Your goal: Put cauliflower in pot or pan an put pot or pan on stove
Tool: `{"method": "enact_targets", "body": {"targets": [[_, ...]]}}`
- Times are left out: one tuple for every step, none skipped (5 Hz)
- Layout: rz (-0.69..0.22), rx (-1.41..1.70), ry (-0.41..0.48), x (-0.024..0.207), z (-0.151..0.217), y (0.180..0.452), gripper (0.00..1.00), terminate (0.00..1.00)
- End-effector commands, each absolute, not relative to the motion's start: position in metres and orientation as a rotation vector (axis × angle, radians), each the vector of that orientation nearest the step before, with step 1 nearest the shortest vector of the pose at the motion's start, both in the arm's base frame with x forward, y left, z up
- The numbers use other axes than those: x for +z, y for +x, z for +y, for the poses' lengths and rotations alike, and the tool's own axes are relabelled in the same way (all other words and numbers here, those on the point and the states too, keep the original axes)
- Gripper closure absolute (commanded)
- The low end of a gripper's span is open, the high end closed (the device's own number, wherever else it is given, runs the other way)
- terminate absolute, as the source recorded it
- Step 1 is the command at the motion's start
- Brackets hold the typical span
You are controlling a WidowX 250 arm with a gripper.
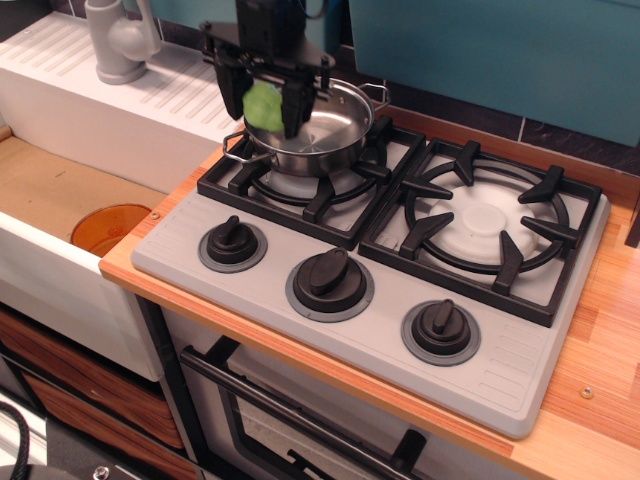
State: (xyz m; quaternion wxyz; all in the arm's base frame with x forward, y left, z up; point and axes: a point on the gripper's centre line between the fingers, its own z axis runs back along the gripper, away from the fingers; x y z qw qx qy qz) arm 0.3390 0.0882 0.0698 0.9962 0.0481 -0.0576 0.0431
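We saw black claw (265,103) clenched on small light-green lumpy cauliflower (264,104); shiny round steel pan (318,137) just below/behind claw, on grey stove's (350,290) L black grate.

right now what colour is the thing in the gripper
Light green: the cauliflower, clearest in the observation.image view.

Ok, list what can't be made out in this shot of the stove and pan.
- Cauliflower: only a green patch shows; the end effector fingers cover its sides, and it is too small to tell its shape.
- Pan: its left interior is hidden behind the end effector, so whether the cauliflower touches the pan is unclear.
- Arm: cut off by the top edge.
- Orange dish in the sink: partly hidden by the counter edge.
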Motion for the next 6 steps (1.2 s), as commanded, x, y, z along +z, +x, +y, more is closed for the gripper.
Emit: {"method": "enact_targets", "body": {"targets": [[-0.213, 0.08, 0.107, 0.091, 0.08, 0.34, 0.0, 0.0], [-0.204, 0.076, 0.093, 0.095, 0.08, 0.338, 0.0, 0.0], [-0.189, 0.074, 0.092, 0.103, 0.082, 0.338, 0.0, 0.0], [-0.161, 0.073, 0.095, 0.119, 0.085, 0.335, 0.0, 0.0], [-0.151, 0.071, 0.094, 0.131, 0.087, 0.339, 0.0, 0.0], [-0.13, 0.083, 0.085, 0.145, 0.083, 0.343, 0.0, 0.0]]}}
